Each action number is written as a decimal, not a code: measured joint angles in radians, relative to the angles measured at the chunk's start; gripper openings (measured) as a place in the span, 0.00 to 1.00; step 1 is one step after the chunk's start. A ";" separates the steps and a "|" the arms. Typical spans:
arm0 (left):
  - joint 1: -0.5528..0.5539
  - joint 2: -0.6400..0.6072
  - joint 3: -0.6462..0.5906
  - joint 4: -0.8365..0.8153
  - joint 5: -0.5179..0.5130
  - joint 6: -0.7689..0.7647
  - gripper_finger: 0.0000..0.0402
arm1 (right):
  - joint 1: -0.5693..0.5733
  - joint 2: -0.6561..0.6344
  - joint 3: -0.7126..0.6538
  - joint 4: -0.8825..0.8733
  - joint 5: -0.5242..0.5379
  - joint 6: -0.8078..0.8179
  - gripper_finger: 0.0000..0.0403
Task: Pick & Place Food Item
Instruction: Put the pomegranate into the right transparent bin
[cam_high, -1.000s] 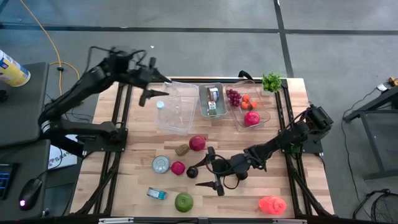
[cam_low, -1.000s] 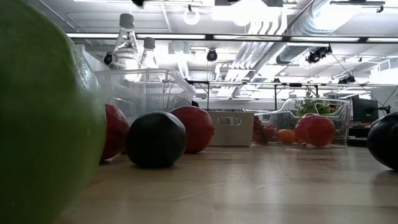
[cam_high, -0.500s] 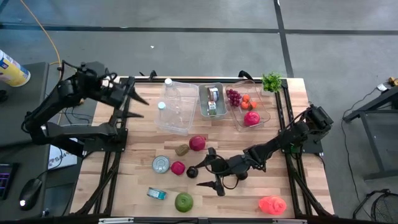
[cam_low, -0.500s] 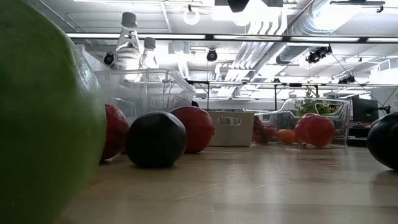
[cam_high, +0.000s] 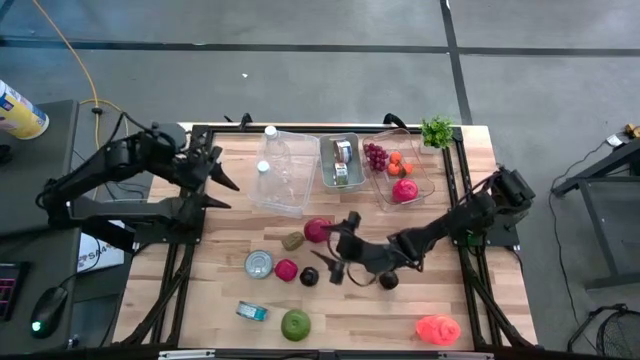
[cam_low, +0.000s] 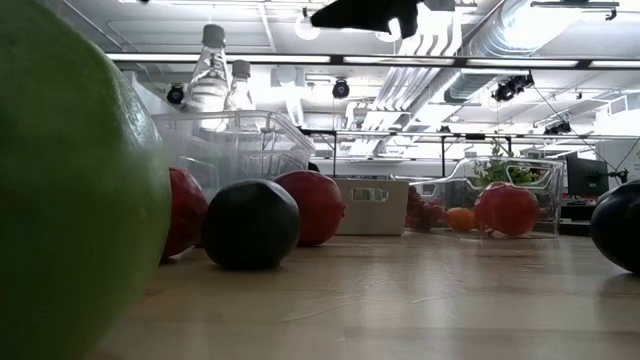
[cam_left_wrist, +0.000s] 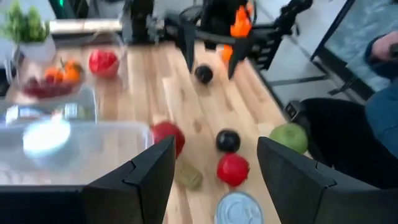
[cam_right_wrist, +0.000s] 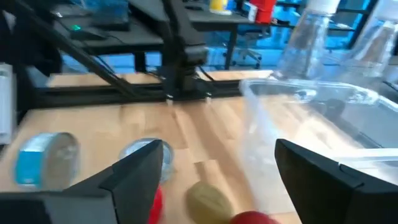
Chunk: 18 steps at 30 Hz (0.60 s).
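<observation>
Loose food lies mid-table: a dark red fruit (cam_high: 318, 230), an olive-brown fruit (cam_high: 292, 240), a small red fruit (cam_high: 286, 270), two dark plums (cam_high: 309, 276) (cam_high: 387, 281) and a green apple (cam_high: 295, 323). My right gripper (cam_high: 336, 247) hovers open just right of the dark red fruit, pointing toward the table's left. In its wrist view (cam_right_wrist: 219, 149) the olive-brown fruit (cam_right_wrist: 208, 198) shows below the gap between the fingers. My left gripper (cam_high: 222, 185) is open and holds nothing, at the table's left edge beside the clear bin (cam_high: 285, 185); its wrist view (cam_left_wrist: 216, 142) looks across the table.
Along the far edge stand the clear bin with two bottles (cam_high: 262, 170), a metal tray (cam_high: 340, 160) with a can, and a clear tub (cam_high: 398, 172) of grapes, tomatoes and a red apple. An upright can (cam_high: 259, 264), a lying tin (cam_high: 252, 311) and a pink item (cam_high: 437, 328) sit nearer.
My left gripper has drawn back from above the clear bin to the table's left edge, sinking a little and rolling. My right gripper has swung from pointing at the dark plum beside the small red fruit round toward the dark red fruit, staying open. No food has moved.
</observation>
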 joint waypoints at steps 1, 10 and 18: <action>-0.002 -0.010 -0.024 0.004 -0.009 0.010 0.55 | -0.011 -0.004 0.012 -0.031 -0.009 -0.003 0.72; -0.005 -0.143 -0.220 0.161 -0.057 0.007 0.55 | -0.148 -0.008 0.199 -0.415 -0.224 -0.004 0.69; -0.005 -0.256 -0.290 0.155 -0.069 -0.052 0.55 | -0.261 -0.007 0.245 -0.538 -0.316 -0.064 0.69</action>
